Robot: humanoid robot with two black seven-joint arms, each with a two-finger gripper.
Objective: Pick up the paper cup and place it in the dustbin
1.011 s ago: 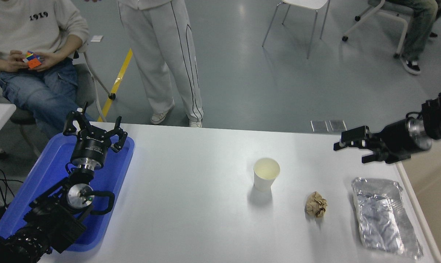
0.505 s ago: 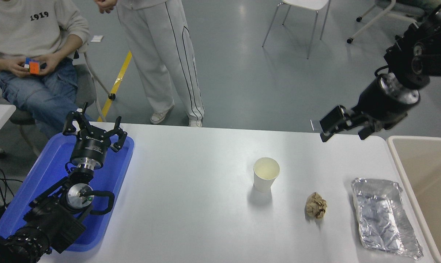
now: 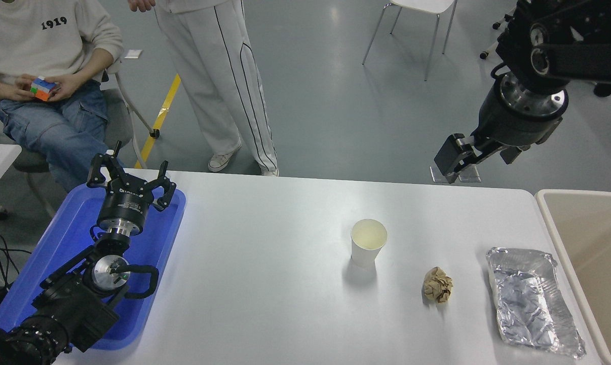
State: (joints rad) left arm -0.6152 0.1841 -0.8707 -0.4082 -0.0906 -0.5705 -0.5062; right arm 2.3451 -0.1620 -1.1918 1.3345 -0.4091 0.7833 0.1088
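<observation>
The paper cup (image 3: 369, 242) stands upright on the white table (image 3: 265, 263), right of centre, white with a cream inside. The dustbin (image 3: 552, 217), beige with a thick pale rim, sits at the table's right end and is cut off by the picture edge. My right gripper (image 3: 480, 158) hangs open high above the table's far right edge, well up and to the right of the cup, holding nothing. My left gripper (image 3: 130, 177) is parked open over the blue tray at the lower left.
A crumpled brown paper ball (image 3: 437, 284) and a crinkled foil container (image 3: 528, 299) lie between the cup and the bin. The blue tray (image 3: 67, 238) is at the left. One person sits at the far left, another stands beyond the table.
My right arm has swung up and back from low over the table's right end to high above its far edge, uncovering the bin. The cup has not moved.
</observation>
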